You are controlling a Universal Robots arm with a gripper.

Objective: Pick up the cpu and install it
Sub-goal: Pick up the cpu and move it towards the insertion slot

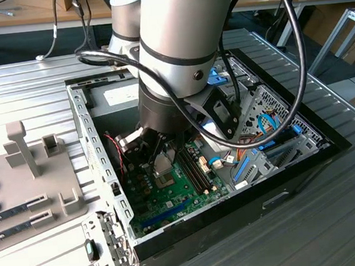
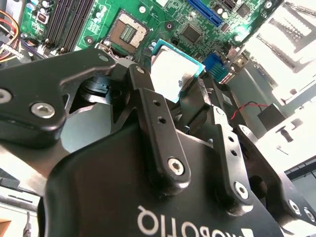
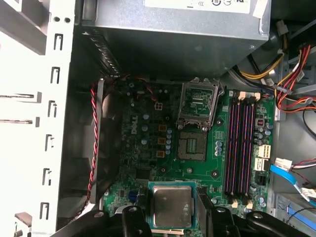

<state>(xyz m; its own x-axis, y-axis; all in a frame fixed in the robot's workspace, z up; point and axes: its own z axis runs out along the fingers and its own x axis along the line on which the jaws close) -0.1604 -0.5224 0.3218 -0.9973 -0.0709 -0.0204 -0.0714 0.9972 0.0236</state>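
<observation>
While gripped by the pincer [image 3: 173, 219], the cpu [image 3: 172, 206] shows a silvery-grey square top.

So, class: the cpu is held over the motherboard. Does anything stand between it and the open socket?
Nothing visible does. In the first wrist view the cpu sits between the jaws of the gripper, and the socket lies bare with its frame flipped up. Between them is low green board.
</observation>
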